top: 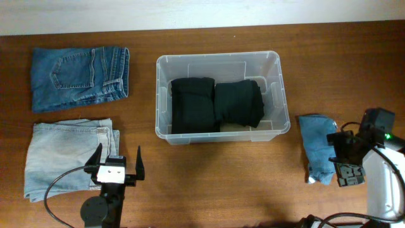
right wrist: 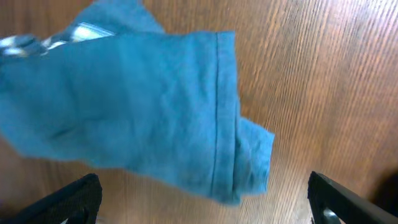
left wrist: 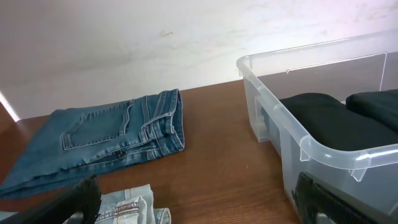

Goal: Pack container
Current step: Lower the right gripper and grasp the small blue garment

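The clear plastic container (top: 163,95) stands at the table's middle and holds two folded black garments (top: 218,104) side by side. It also shows in the left wrist view (left wrist: 292,127), with the black garments (left wrist: 336,121) inside. My left gripper (top: 118,166) is open and empty, next to folded light blue jeans (top: 63,158); in its wrist view (left wrist: 199,211) the light jeans (left wrist: 130,208) lie by the left finger. My right gripper (top: 336,157) is open and empty, just right of a blue folded cloth (top: 314,149). In the right wrist view the blue cloth (right wrist: 137,106) lies ahead of the open jaws (right wrist: 202,199).
Folded dark blue jeans (top: 79,77) lie at the back left of the wooden table and also show in the left wrist view (left wrist: 99,137). A pale wall runs behind the table's far edge.
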Available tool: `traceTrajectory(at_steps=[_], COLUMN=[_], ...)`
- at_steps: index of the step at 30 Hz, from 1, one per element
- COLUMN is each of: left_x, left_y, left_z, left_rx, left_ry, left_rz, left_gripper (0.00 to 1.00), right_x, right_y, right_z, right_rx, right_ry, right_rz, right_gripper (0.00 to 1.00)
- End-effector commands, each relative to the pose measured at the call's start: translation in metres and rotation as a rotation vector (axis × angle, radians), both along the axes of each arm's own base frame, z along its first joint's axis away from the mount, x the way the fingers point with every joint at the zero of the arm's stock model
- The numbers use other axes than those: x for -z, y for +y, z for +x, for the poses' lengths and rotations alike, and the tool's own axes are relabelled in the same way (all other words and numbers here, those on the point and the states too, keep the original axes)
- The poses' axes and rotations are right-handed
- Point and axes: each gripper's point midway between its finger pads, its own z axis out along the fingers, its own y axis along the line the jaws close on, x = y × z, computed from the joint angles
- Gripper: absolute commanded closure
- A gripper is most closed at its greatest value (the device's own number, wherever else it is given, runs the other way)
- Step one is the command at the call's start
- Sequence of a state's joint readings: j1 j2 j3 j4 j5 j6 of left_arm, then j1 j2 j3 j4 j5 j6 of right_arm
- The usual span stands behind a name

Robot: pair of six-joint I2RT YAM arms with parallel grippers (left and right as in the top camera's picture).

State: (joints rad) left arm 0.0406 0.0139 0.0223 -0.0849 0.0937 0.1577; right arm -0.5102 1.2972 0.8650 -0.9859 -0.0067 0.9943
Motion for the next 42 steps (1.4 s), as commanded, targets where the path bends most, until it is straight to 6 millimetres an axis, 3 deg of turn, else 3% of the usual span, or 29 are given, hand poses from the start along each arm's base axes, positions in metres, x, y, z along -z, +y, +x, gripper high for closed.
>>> traceTrajectory(at_steps=[1,19,32,42], left_x=[0.002,0.002,0.002,0.002], left_y=[0.002,0.002,0.002,0.002], left_z=[0.0,0.0,0.0,0.0], left_rx=[-0.007,-0.007,-0.007,-0.007], left_ry=[-0.002,-0.002,-0.002,-0.002], left_rz=[0.013,0.014,0.014,0.014], left_gripper=[0.01,0.01,0.0,0.0], right_x=[0.021,0.075,0.082,0.081], right_y=[0.002,-0.001,-0.009,-0.014], right_z=[-0.008,0.02,0.037,0.045], right_rx=[0.03,-0.033,-0.037,-0.038], right_ry=[0.03,0.038,-0.016,-0.049], right_rz=[0.041,0.113,0.092,0.072], right_gripper=[0.02,0.01,0.01,0.46])
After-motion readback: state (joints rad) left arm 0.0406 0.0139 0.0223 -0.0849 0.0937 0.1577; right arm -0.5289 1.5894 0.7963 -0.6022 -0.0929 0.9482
